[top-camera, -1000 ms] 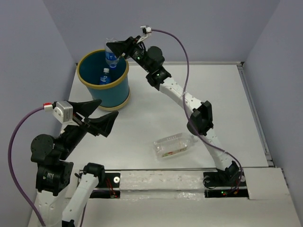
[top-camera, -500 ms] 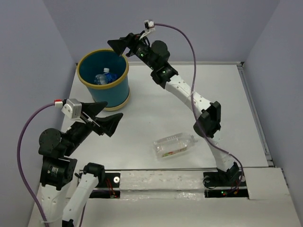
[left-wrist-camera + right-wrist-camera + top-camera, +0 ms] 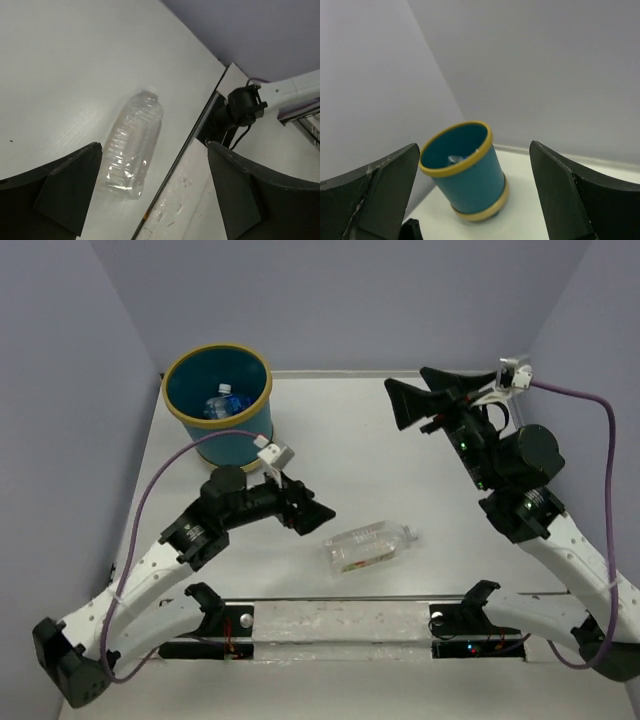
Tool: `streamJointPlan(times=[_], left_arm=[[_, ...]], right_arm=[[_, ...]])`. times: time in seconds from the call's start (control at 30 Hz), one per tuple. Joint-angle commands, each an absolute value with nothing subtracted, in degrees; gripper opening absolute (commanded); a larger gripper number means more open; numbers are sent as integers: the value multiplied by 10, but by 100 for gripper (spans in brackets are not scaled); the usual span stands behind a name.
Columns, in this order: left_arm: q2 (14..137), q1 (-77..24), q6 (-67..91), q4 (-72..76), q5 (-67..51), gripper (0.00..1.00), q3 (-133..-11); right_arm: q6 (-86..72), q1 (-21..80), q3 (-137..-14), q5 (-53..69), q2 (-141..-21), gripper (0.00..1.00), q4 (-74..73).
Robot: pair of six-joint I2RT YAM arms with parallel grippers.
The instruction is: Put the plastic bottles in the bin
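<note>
The teal bin [image 3: 236, 436] with a yellow rim stands at the table's back left. Blue-labelled plastic bottles [image 3: 222, 403] lie inside it. One clear plastic bottle [image 3: 368, 546] lies on its side near the front edge. My left gripper [image 3: 314, 510] hangs open just left of that bottle, empty. In the left wrist view the bottle [image 3: 132, 150] lies by the left finger, and the left gripper [image 3: 154, 147] is not touching it. My right gripper [image 3: 412, 392] is open and empty at the back right. The right wrist view looks between the open right gripper [image 3: 474, 146] at the bin [image 3: 470, 185].
A metal rail [image 3: 340, 598] runs along the table's front edge, close to the lying bottle. The right arm's base [image 3: 242, 105] sits beyond that rail. Grey walls close in the left, back and right sides.
The right gripper opened over the bin, dropping a blue-labelled bottle in, then drew back to the right. The left arm swung from the left side down beside the clear bottle.
</note>
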State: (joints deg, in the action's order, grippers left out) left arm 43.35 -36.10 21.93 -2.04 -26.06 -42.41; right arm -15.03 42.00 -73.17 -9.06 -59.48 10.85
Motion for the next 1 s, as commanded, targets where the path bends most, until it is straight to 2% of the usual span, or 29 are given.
streamJointPlan(times=[0.0,0.17,0.37,0.63,0.97], left_arm=[[539,-547,188,31,-83,99,-482],[759,-669,95,-3,34,99,-564],[934,-700,36,-83,122,99,-656],[964,-703,4,-57,159,99,-667],[1033,-698,4,-48,106,99,-649]], right_arm=[[-165,412,-593,-198,-497,96,5],[-185,412,-549,-211,-383,95,-81],[-173,412,-538,-210,-302,95,-134],[-161,412,-525,-180,-272,95,-150],[-150,412,-526,-192,-278,95,-150]])
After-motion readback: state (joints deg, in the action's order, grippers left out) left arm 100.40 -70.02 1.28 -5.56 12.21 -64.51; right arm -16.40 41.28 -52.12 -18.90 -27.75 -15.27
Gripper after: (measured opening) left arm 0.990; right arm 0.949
